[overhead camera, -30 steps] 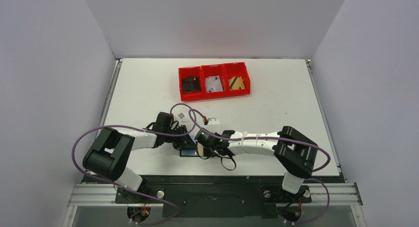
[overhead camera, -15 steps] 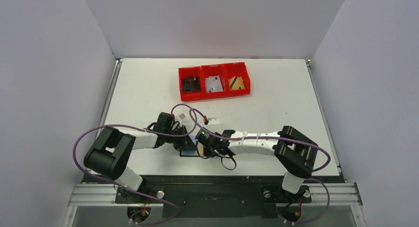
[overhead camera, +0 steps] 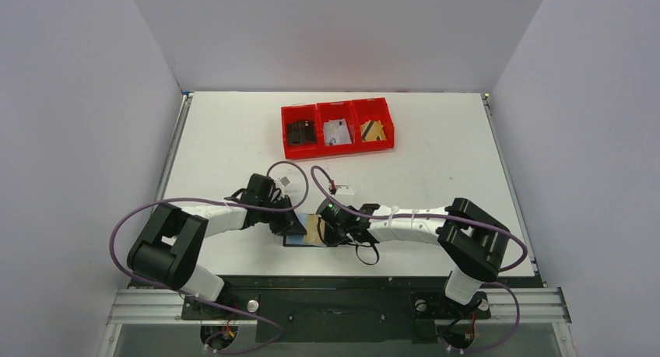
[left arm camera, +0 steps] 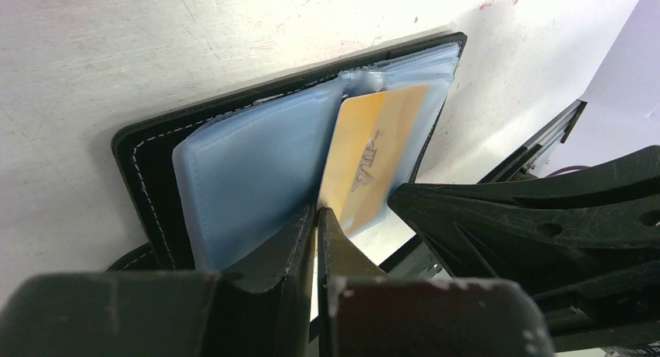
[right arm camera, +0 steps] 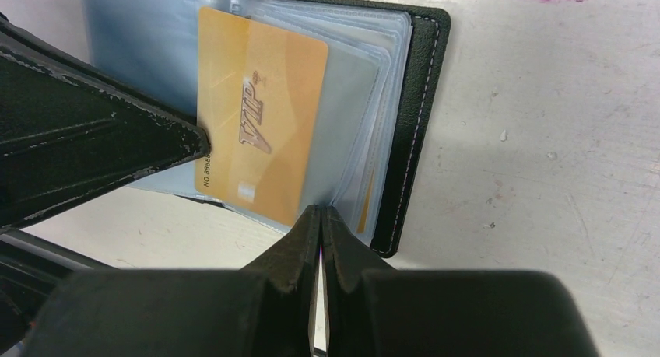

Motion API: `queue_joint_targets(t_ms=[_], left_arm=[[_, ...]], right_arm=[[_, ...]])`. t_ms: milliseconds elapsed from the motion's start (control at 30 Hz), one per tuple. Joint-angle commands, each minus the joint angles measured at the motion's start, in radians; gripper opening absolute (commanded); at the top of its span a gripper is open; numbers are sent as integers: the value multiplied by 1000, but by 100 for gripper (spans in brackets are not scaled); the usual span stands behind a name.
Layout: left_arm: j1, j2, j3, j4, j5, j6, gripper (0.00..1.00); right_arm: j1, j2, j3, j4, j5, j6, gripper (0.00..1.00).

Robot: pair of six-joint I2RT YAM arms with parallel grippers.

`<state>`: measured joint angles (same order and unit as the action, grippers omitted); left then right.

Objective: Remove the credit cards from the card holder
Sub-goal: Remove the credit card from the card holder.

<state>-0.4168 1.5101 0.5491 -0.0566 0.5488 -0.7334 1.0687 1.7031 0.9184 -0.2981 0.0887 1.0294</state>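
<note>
Two arms (overhead camera: 412,225), one wallet (right arm camera: 420,116), three bins (overhead camera: 338,150)

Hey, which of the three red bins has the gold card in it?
The rightmost red bin in the top view holds the gold card; the middle bin has white-grey cards, the left bin black cards.

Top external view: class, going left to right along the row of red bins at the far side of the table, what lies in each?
Black cards → white-grey card → gold card.
</note>
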Motion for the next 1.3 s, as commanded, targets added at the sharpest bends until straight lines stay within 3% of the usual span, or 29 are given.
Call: queue_joint_targets(t_ms=[0,600,1033,1267], left_arm=[[14,-17,23,-67,-89,43,0],[58,-109,49,-158,-122,50,0],[80,-174,104,-239,-122,67,0],[90,-180,134,-259,-112,80,0]], right_arm=[[1,140,-96,-56,-53,11,0],[-21,106,-117,-42,-34,14,0],[-60,-32,-84,-31,15,-9,0],[-87,-157,-69,0,29,-21,30]])
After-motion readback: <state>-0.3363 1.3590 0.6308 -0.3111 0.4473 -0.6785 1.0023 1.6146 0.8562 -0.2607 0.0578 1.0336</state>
